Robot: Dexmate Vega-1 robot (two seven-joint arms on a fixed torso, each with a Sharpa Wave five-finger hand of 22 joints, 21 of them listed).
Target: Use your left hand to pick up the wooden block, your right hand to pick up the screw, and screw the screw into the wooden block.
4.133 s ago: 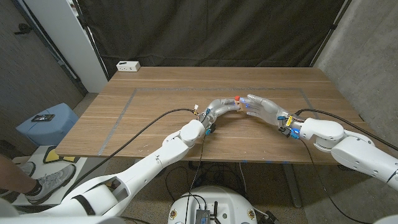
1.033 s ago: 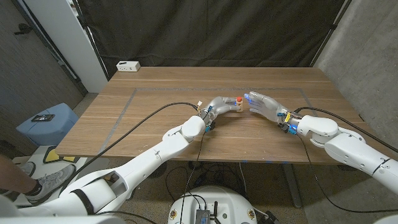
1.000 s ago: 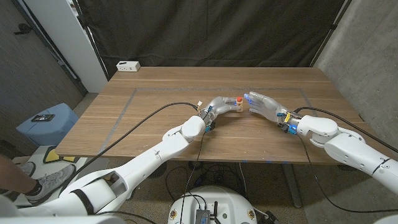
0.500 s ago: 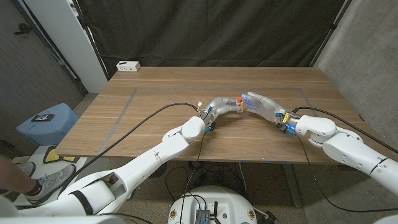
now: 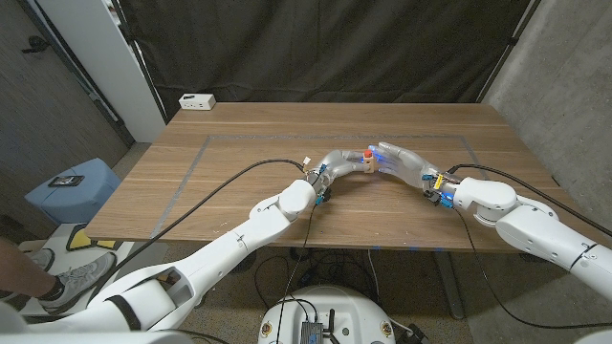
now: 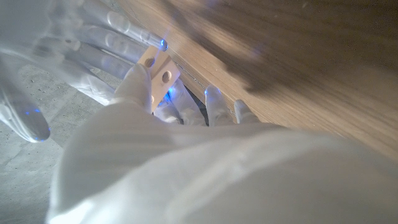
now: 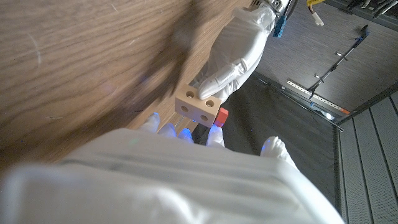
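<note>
Both of your hands meet over the middle of the desk (image 5: pixel 239 134): your left hand (image 5: pixel 340 162) grips the wooden block (image 5: pixel 367 163), and your right hand (image 5: pixel 402 162), at its 3 o'clock, is open beside the red-headed screw (image 7: pixel 221 115) in the block.

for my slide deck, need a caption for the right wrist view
Left hand holds the wooden block above the table as the right hand is open beside the red-headed screw in it.
</note>
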